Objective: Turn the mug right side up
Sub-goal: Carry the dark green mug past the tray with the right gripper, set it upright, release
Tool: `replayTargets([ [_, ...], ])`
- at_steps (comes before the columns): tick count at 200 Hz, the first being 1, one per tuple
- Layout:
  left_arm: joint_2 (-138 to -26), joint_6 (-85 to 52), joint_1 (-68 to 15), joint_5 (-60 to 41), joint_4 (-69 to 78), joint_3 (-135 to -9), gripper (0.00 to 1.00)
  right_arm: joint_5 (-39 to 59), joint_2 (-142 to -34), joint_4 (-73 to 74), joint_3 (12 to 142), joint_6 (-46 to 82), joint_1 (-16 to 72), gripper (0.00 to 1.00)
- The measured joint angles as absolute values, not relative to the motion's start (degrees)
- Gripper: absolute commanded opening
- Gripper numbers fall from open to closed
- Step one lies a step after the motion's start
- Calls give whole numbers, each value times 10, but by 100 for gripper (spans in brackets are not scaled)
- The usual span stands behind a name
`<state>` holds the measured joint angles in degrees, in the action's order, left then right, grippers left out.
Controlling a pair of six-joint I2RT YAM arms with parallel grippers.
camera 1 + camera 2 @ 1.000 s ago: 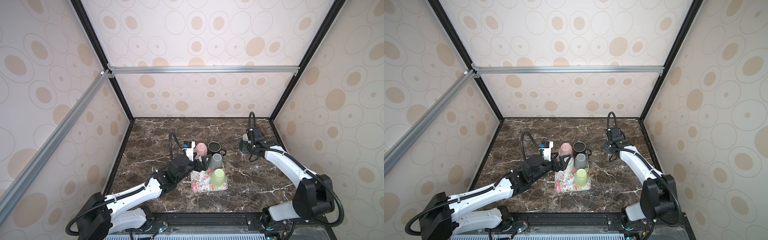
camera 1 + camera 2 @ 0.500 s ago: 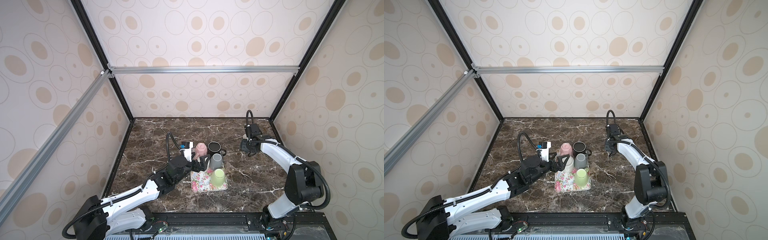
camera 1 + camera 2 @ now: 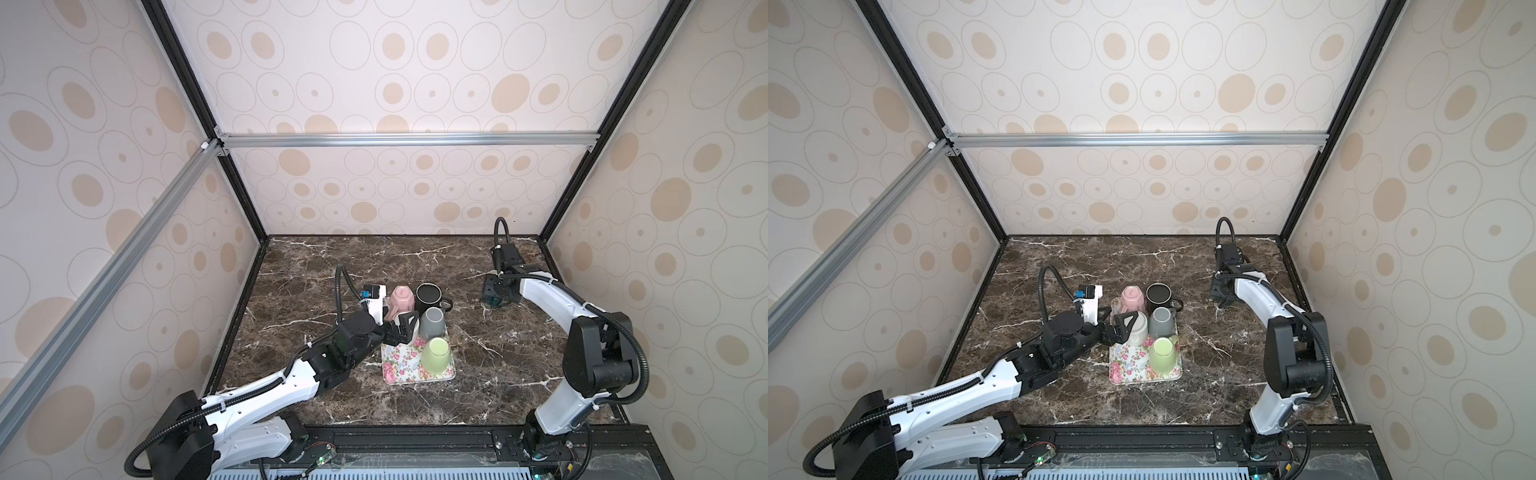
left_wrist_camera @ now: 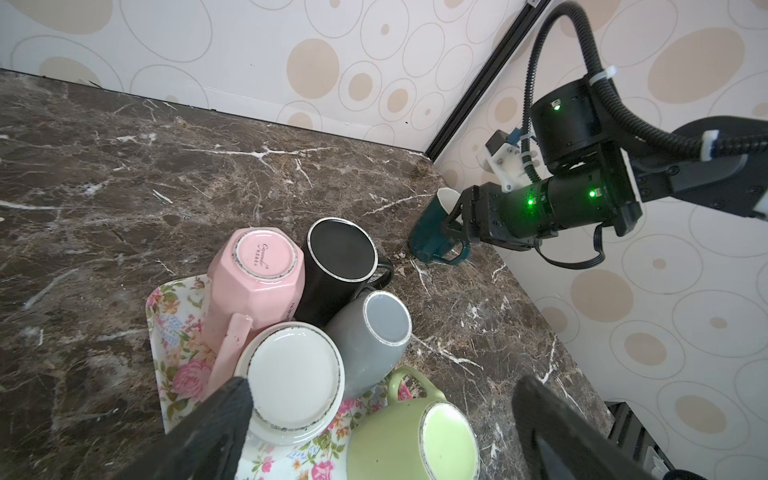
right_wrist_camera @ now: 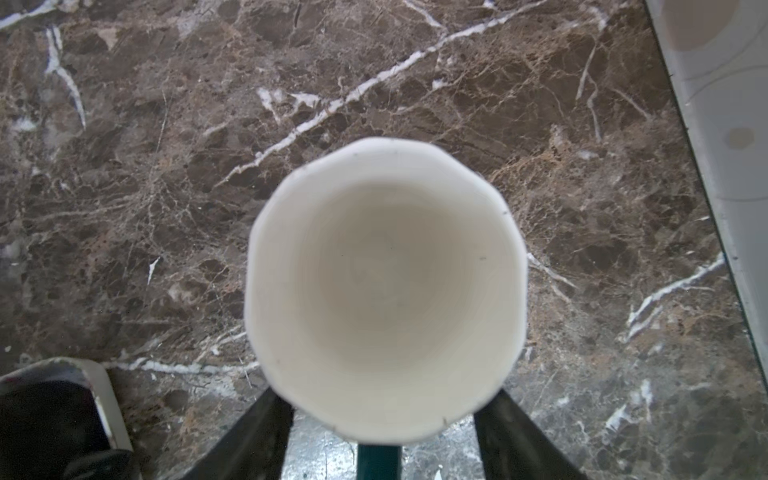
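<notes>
1. Standing mouth-up on the dark brown marble bench (image 3: 316,282), the teal ceramic mug with a white inside (image 4: 432,232) sits alone. It is right of centre in both top views, well apart from the tray group.
2. Right wrist view: looks straight down into the mug's white bowl, which fills mid-frame. The teal handle shows at the lower middle edge, between two black fingers (image 5: 257,440).
3. Right tool (image 3: 495,294): jaws apart, one finger on each side of the handle. A strip of bare bench shows between each finger and the handle. Nothing clamped.
4. Left tool (image 3: 401,329): jaws spread wide, holding nothing, over the near-left part of the tray group. In the left wrist view its fingers enter at the lower left and lower right of frame. One finger overlaps the edge of the white mug's base; contact cannot be told.
5. Rectangular floral-print tray (image 4: 174,324) lies at centre of the bench.
6. Mugs at the tray:
   - White round mug (image 4: 295,374), base up.
   - Grey mug (image 4: 378,332), base up, just beside the white one.
   - Pale green mug (image 4: 415,440), base up, at lower middle of the left wrist frame.
   - Pink faceted mug (image 4: 262,282), base up, maker's mark showing.
   - Black mug with a white foot ring, base up, just beside the pink one; whether it is on the tray cannot be told.
</notes>
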<state>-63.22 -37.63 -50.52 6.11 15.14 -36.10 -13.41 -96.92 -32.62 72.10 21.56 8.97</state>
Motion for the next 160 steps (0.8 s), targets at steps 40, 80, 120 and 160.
replayTargets([
  [40, -643, -366, -505, 61, 142, -361, 98, -91, -929, -331, 710, 216, 90, 73],
  [80, -642, -348, -504, 67, 123, -361, 98, -37, -817, -330, 660, 215, 90, 76],
  [120, -648, -345, -501, 67, 90, -364, 98, 69, -699, -317, 555, 211, 90, 77],
  [160, -672, -349, -501, 66, 75, -364, 98, 147, -590, -322, 471, 211, 95, 77],
])
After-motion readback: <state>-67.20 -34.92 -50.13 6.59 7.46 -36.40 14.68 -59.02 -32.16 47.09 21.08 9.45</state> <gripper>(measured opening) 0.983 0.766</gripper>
